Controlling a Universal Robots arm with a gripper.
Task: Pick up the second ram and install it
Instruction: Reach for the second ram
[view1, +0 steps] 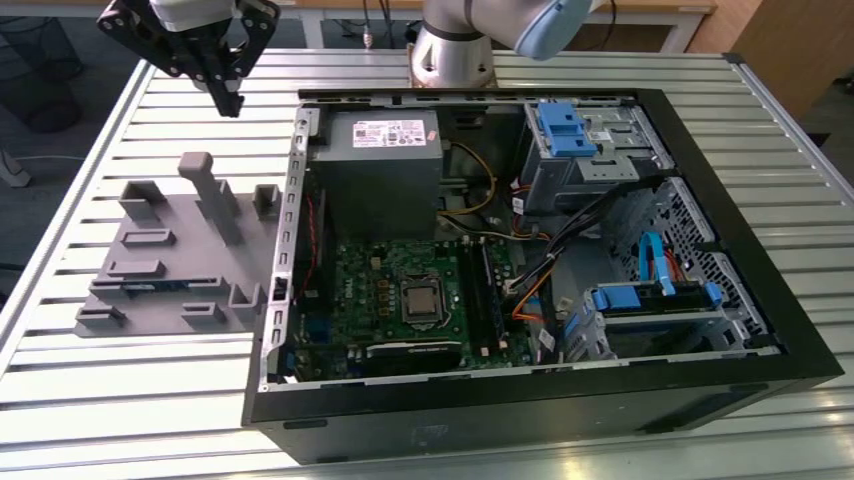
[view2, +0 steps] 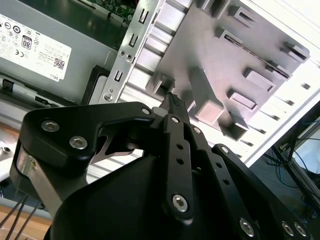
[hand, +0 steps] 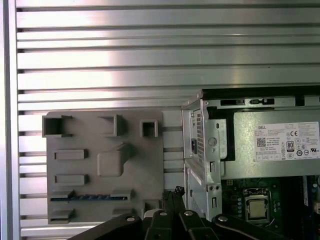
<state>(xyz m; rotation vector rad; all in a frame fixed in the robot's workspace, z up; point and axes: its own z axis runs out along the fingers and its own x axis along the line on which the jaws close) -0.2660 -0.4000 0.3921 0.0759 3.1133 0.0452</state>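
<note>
Bench: slatted metal, carrying everything here.
Computer case: black tower on its side, opened, toward the exterior view's right; green motherboard exposed inside.
Second ram: thin dark strip seated in a slot in the near part of the holder tray, also visible in the exterior view.
Holder tray: grey, on the bench just beside the case, on the exterior view's left.
Claw: fingers together, gripping nothing; raised high at the far left, well apart from the ram, which lies lower and nearer; seen in both wrist views.
</note>
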